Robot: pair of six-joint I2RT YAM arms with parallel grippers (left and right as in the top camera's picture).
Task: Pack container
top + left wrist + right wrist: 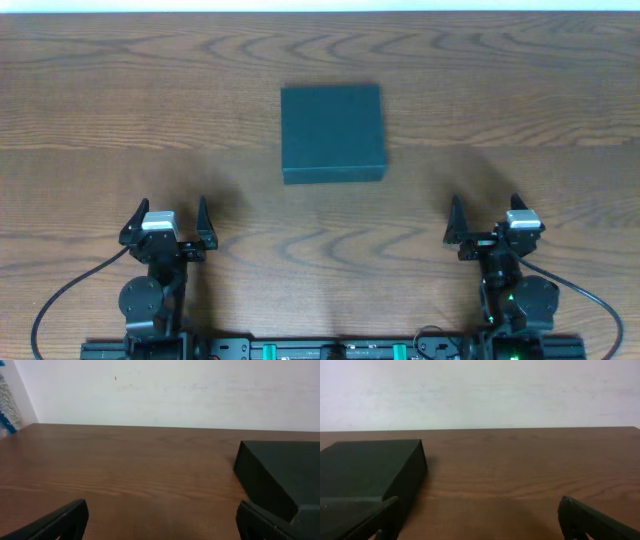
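Note:
The container (332,133) is a dark teal square box with its lid down, lying flat mid-table. It shows at the right edge of the left wrist view (282,480) and at the left of the right wrist view (370,477). My left gripper (169,222) rests near the front left, open, with only bare wood between its fingers (161,520). Near the front right my right gripper (487,219) is open as well, nothing between its fingers (480,520). Both stand well short of the box.
A wooden table (100,100) runs to a pale wall behind its far edge (175,390). The arm bases and a black rail (330,350) line the front edge, with cables looping at both sides.

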